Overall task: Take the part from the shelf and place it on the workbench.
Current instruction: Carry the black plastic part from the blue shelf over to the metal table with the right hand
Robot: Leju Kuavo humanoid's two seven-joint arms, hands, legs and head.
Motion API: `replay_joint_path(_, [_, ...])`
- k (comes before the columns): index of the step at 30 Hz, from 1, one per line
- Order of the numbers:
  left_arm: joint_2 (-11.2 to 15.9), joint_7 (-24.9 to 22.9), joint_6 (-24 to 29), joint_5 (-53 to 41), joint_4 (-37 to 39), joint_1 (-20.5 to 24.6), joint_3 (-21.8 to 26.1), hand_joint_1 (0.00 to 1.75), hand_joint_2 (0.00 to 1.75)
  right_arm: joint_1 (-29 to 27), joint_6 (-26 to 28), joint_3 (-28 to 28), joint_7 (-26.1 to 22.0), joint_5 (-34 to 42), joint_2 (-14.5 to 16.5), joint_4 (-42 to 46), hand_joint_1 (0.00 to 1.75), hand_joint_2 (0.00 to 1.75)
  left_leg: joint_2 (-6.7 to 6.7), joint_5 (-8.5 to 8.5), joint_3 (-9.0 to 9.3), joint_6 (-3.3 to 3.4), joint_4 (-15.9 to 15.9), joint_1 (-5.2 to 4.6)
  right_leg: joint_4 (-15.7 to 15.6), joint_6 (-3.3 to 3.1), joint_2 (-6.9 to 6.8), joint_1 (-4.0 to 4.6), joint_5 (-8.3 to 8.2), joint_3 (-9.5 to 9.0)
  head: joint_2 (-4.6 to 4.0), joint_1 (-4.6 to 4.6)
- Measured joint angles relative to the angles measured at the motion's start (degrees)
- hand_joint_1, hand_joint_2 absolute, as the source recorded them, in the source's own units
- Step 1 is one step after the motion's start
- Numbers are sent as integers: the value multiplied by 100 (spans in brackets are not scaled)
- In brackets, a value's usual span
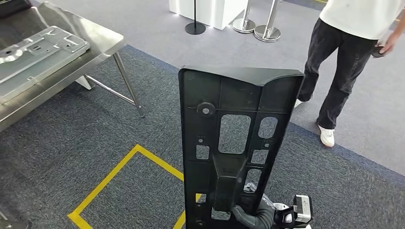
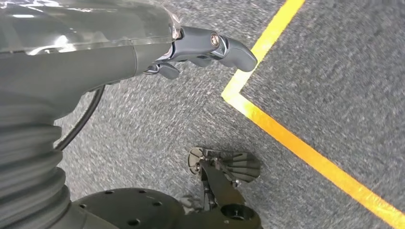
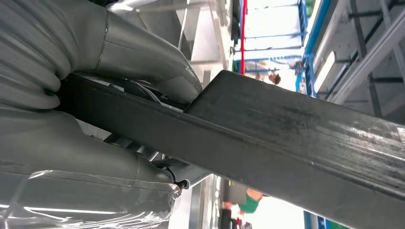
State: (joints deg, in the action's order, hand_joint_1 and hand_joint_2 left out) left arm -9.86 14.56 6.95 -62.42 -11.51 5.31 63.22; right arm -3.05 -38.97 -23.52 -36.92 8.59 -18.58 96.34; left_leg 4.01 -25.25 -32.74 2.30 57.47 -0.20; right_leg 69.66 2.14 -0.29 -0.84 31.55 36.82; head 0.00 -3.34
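A tall black plastic part [image 1: 229,143] with several cut-outs stands upright in the middle of the head view, held off the floor. My right hand [image 1: 255,214] grips its lower end from the right side. In the right wrist view the part [image 3: 286,138] runs as a dark slab between my thumb and fingers [image 3: 148,57]. My left hand [image 2: 200,50] hangs above grey carpet with its fingers loosely curled and nothing in them. The steel workbench [image 1: 102,40] stands at the upper left.
A grey metal panel [image 1: 38,55] lies on the workbench. A yellow floor line [image 1: 119,167] marks a box on the carpet below the part. A person [image 1: 348,52] in dark trousers stands at the upper right. Stanchion bases [image 1: 260,28] stand at the back.
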Motion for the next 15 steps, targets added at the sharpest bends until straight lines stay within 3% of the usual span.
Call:
replay_joint_path(2, [1, 1, 1, 4, 1, 5, 5, 0, 175, 57, -5, -10, -2, 7, 1, -38, 175, 175, 148, -20, -16, -35, 54, 0, -717, -34, 234, -16, -366, -280, 0, 0])
replay_joint_path(4, [2, 3, 3, 5, 0, 10, 10, 0, 175, 124, -6, -26, -11, 55, 2, -74, 175, 175, 254, -28, -69, -90, 89, 14, -1108, -66, 460, -18, -469, -425, 0, 0])
replay_joint_path(5, [3, 5, 5, 3, -1, 7, 12, 0, 175, 155, -2, -34, -14, 93, 2, -94, 175, 175, 295, -22, -93, -126, 91, 24, -1133, -87, 493, -8, -454, -428, 0, 0])
replay_joint_path(7, [6, -6, 8, -15, -1, -16, 13, 0, 175, 207, 21, -43, -10, 177, 2, -126, 175, 175, 307, -23, -118, -197, 89, 37, -1174, -151, 414, -12, -473, -445, 0, 0])
replay_joint_path(9, [7, -33, 10, -42, -1, 1, 13, 0, 175, 225, 56, -45, -4, 244, -1, -142, 175, 175, 33, -198, -233, -254, 332, 18, -1231, -214, 316, -31, -499, -476, 0, 0])
replay_joint_path(11, [7, -50, 11, -58, -1, 47, 13, 0, 175, 218, 82, -45, 1, 276, -17, -160, 175, 175, -262, -578, -551, -305, 1010, 24, -1249, -252, 200, -16, -500, -486, 0, 0])
replay_joint_path(13, [7, -58, 11, -62, -1, 68, 13, 0, 175, 212, 94, -45, 8, 287, -31, -188, 175, 175, -323, -805, -840, -340, 1626, 43, -1247, -264, 99, -2, -494, -483, 0, 0])
replay_joint_path(14, [7, -62, 11, -66, 0, 69, 13, 0, 175, 210, 100, -45, 17, 298, -31, -198, 175, 175, -329, -762, -850, -346, 1664, 47, -1246, -262, 66, -1, -491, -484, 0, 0])
replay_joint_path(15, [7, -66, 10, -75, -1, 70, 12, 0, 175, 208, 110, -45, 32, 314, -31, -205, 175, 175, -334, -621, -746, -343, 1478, 49, -1245, -257, 45, 1, -487, -490, 0, 0])
